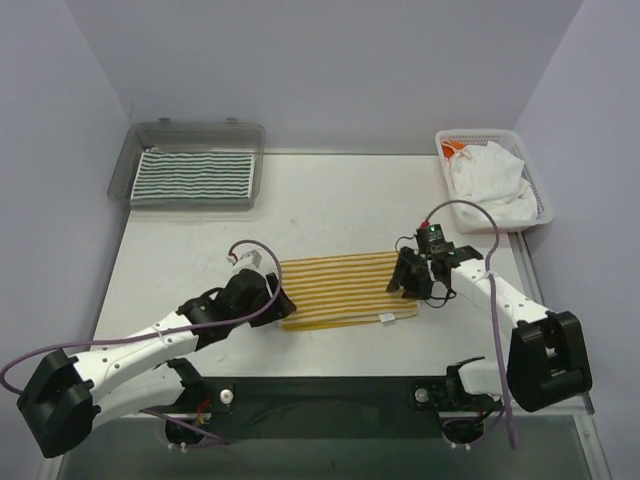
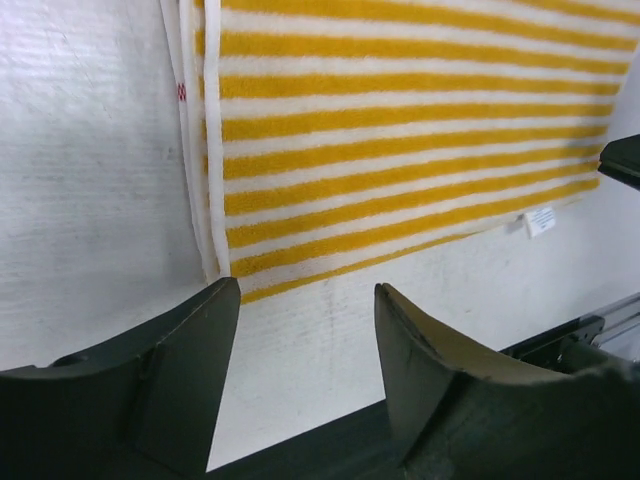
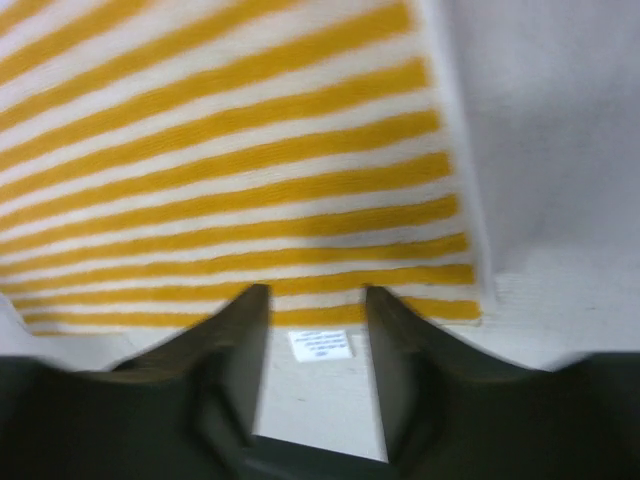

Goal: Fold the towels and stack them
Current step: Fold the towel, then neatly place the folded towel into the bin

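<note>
At table centre the yellow-and-white striped towel [image 1: 345, 290] lay flat, stripes running left to right, already doubled over judging by the layered edges at its left end. Its care label [image 3: 320, 345] stuck out at the near right corner. Left gripper [image 2: 305, 290] sat just off the left end, jaws wide, nothing in them. Right gripper [image 3: 315, 290] hung over the near right corner, jaws narrowly apart, label showing through the gap, nothing gripped. Looked like one arm per end to keep edges aligned for another fold. Green-and-white striped towel [image 1: 195, 175] lay folded in the grey tray [image 1: 195, 128] far left, probably the stack spot. White towels [image 1: 490, 180] were heaped loose in the mesh basket [image 1: 540, 205] far right, close to the right arm.
</note>
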